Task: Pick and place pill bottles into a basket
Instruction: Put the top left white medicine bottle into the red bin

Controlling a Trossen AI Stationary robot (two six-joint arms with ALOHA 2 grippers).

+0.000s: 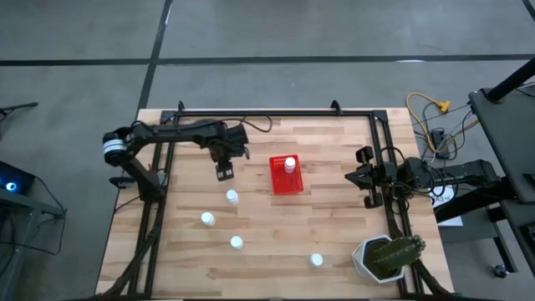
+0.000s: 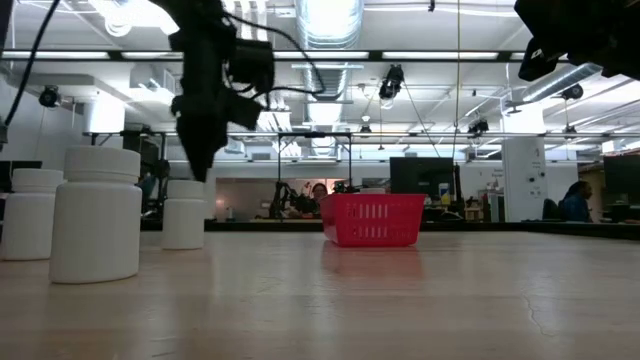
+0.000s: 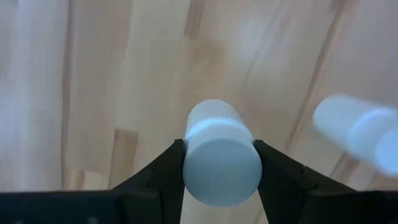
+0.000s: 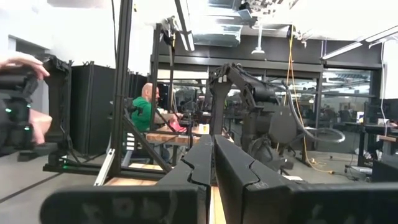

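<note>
My left gripper (image 1: 224, 172) hangs above the table left of the red basket (image 1: 286, 177), shut on a white pill bottle (image 3: 221, 155). Its fingers show dark and high over the table in the low view (image 2: 203, 150). One bottle (image 1: 290, 164) stands in the basket. Several bottles stand upright on the table: one just near of my left gripper (image 1: 231, 197), others toward the near edge (image 1: 206, 219) (image 1: 236, 243) (image 1: 316, 260). My right gripper (image 1: 368, 177) waits shut and empty at the table's right edge. My left gripper pinches the bottle between its two fingers (image 3: 163, 171) at the sides of its cap end (image 3: 189, 165). The fingers come from above, pointing down. The bottle hangs upright, cap up, clear of the wooden table.
A white pot with a green plant (image 1: 384, 257) stands at the near right corner. Black frame rails (image 1: 276, 111) run along the table's far, left and right sides. Bare wood lies between the basket and my right gripper.
</note>
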